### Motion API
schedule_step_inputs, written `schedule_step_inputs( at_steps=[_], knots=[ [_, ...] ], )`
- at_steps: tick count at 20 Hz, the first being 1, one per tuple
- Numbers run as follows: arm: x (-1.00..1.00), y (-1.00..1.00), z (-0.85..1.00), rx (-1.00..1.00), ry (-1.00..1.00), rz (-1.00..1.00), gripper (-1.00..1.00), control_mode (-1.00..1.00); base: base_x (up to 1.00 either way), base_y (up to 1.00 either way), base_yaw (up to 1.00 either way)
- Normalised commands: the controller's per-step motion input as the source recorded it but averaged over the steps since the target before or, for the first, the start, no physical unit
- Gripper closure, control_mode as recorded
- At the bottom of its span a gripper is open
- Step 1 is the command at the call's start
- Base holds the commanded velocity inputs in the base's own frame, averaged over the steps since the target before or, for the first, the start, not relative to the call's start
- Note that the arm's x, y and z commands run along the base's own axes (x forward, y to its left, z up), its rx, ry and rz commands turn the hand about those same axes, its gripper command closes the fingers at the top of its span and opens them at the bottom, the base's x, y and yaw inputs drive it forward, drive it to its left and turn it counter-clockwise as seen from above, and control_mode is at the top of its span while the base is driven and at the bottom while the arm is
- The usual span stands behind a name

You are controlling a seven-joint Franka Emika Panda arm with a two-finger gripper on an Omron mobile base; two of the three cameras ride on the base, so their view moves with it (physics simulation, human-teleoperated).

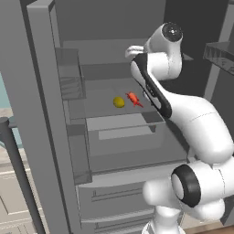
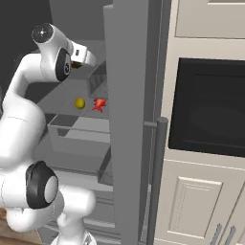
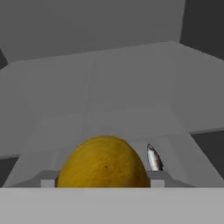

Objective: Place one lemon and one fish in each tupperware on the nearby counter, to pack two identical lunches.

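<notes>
My gripper is shut on a yellow lemon that sits between its fingertips. In the base views the white hand reaches into the open fridge, above a grey shelf, and a bit of yellow shows under it. A second lemon lies on that shelf with a small red-orange fish close beside it. In the hand view a small silvery slender thing lies just right of the held lemon. The tupperware is partly in view at the left edge, behind the door handle.
The open fridge door with its bins stands left of the arm and has a dark bar handle. A drawer lies below the shelf. The other fridge door and a black oven stand to the right. Cream cabinet doors show at lower left.
</notes>
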Motion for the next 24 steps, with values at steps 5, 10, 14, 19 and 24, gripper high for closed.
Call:
schedule_step_inputs(
  at_steps=[5, 10, 14, 19, 24],
  knots=[
    [-1.0, 0.0, -1.0, -0.08, 0.23, -0.1, 1.0, -1.0, 0.0, 0.0, 0.0],
    [-0.77, -0.38, -0.99, 0.05, 0.32, -0.12, 1.0, -1.0, 0.0, 0.0, 0.0],
    [-0.17, -0.07, -0.79, -0.01, 0.17, 0.01, 1.0, -1.0, 0.0, 0.0, 0.0],
    [-0.2, 0.0, -0.2, 0.0, 0.06, 0.04, 1.0, 1.0, -0.8, -0.1, 0.37],
    [0.0, 0.0, 0.0, 0.0, 0.0, 0.0, 1.0, 1.0, -1.0, -0.17, 0.49]
  ],
)
